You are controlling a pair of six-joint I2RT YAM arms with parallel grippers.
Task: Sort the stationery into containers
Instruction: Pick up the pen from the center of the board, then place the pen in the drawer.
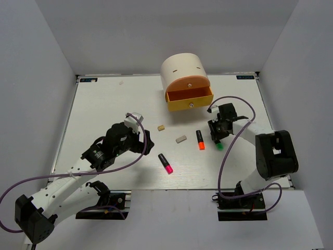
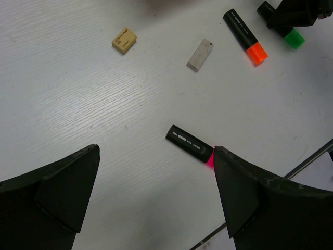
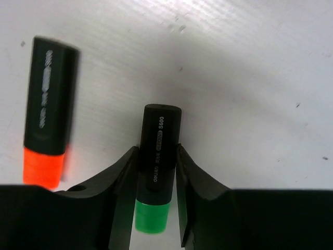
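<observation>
You have the white table [image 1: 104, 104] in front of you, with the cream organiser [image 1: 182, 66] standing at its far edge, right of centre. Its salmon-orange top drawer [image 1: 189, 83] sits closed, and the yellow drawer [image 1: 189, 99] beneath it is pulled out towards the arms. You cannot see a lower drawer from above.

Your left gripper [image 2: 155, 156] hangs above the table's left-centre with its fingers spread as wide as they go, and there is nothing between them. Your right gripper [image 3: 157, 151] is down at the table, near the front of the organiser and to its right. Its two fingers press on either side of the green highlighter [image 3: 158, 133], gripping the black barrel just above the green end. You cannot tell whether it is lifted off the surface.

The orange highlighter [image 1: 200, 139] lies just beside that grip, on its left, and apart from it. The pink highlighter [image 1: 165, 163] lies nearer the arms, close under the left gripper. The grey eraser [image 1: 181, 139] rests between the pink and orange highlighters. The tan eraser [image 1: 161, 127] sits a little farther back and to the left.
</observation>
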